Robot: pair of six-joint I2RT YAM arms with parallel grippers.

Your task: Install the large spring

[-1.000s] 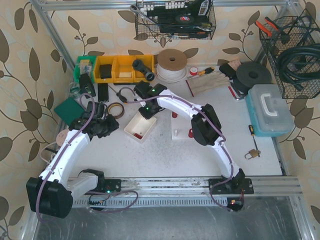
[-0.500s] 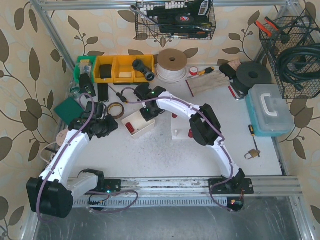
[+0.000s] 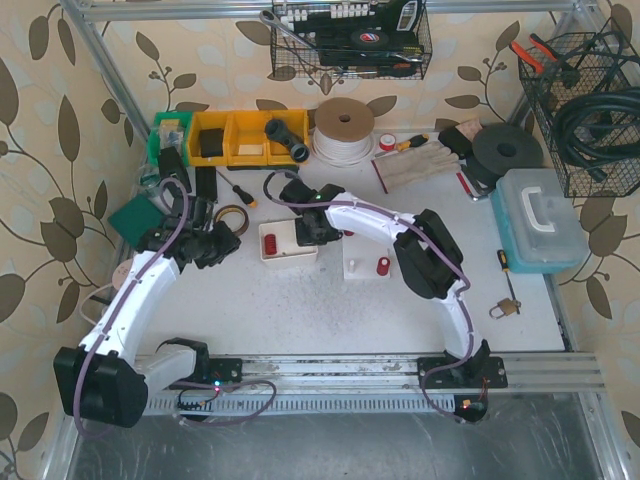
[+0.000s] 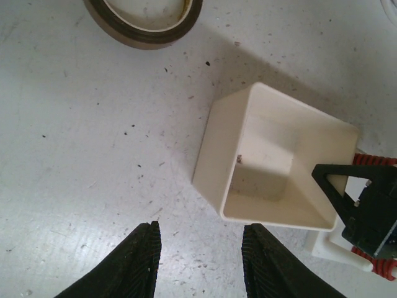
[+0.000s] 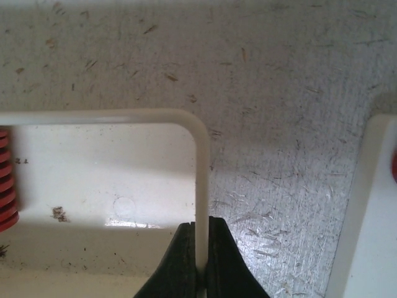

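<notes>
Right gripper pinches the thin wall of the white box.
The red large spring lies inside that box, nearer the left edge of the table than the right. Left gripper hangs just beside the box, fingers partly open.

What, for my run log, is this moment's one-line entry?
right gripper: shut on white tray wall | left gripper: open, beside tray | red spring: in tray
</notes>
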